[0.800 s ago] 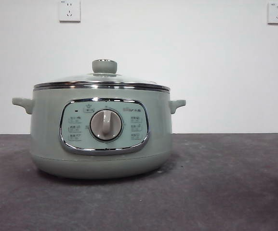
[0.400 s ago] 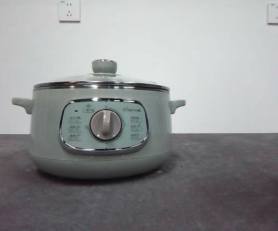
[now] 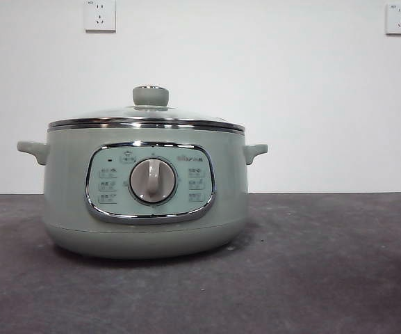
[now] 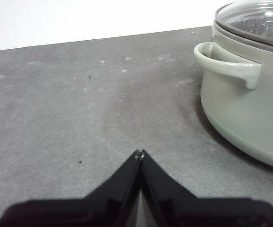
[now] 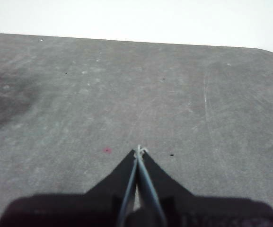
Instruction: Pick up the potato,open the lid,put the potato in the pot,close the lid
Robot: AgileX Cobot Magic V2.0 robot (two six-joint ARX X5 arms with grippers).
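Grippers: my left gripper (image 4: 139, 153) and right gripper (image 5: 139, 149) pressed closed, holding nothing, over grey table (image 3: 325, 264) | pot (image 3: 144, 188) on table, lid (image 3: 146, 115) seated | potato unseen | white wall, two sockets (image 3: 100, 15).

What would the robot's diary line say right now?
lid: on pot | potato: not visible | left gripper: shut, beside pot | right gripper: shut, over table
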